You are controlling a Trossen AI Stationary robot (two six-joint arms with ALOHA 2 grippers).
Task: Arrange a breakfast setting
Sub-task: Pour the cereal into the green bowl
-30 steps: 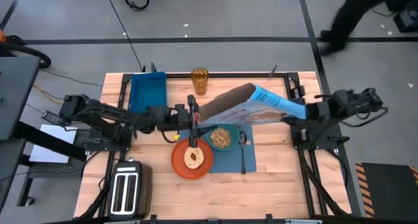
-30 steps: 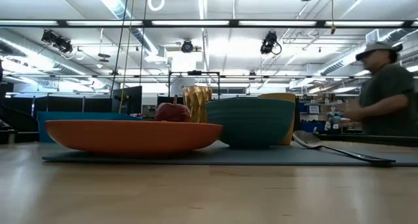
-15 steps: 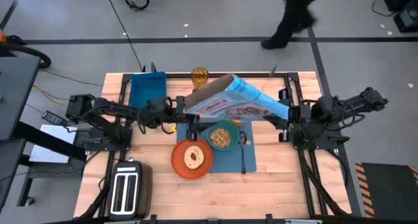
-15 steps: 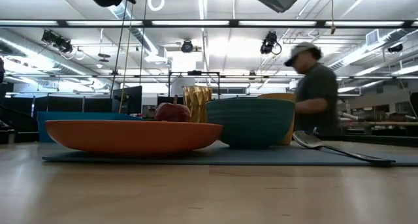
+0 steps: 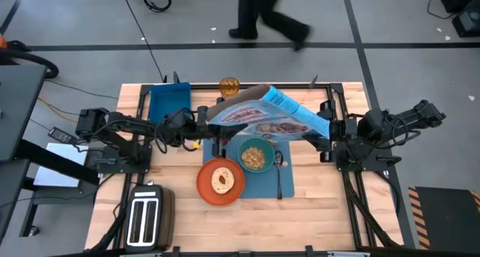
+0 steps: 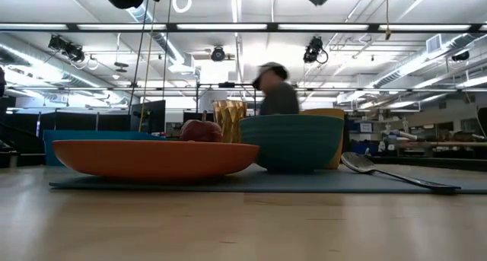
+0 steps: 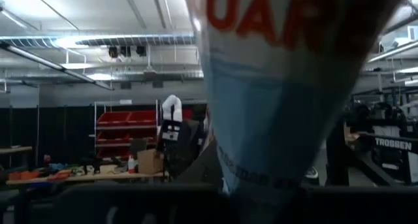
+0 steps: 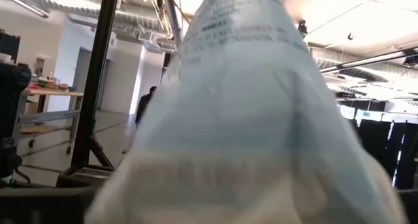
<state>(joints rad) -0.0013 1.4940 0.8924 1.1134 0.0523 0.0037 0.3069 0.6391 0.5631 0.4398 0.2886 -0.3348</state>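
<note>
High view shows your right end effector (image 5: 324, 131) gripping the blue end of the cereal box (image 5: 259, 121), its fingers parted around it. Your left end effector (image 5: 204, 127) sits at the box's open end, fingers shut; whether they pinch the box you cannot tell. The box hangs level above the teal bowl (image 5: 256, 155), already holding cereal, on the blue placemat (image 5: 264, 183), with the spoon (image 5: 279, 171) right of it and the orange plate (image 5: 220, 180) with its bagel (image 5: 221, 180) left. Pouring looks finished; next, carry the box clear without spilling.
</note>
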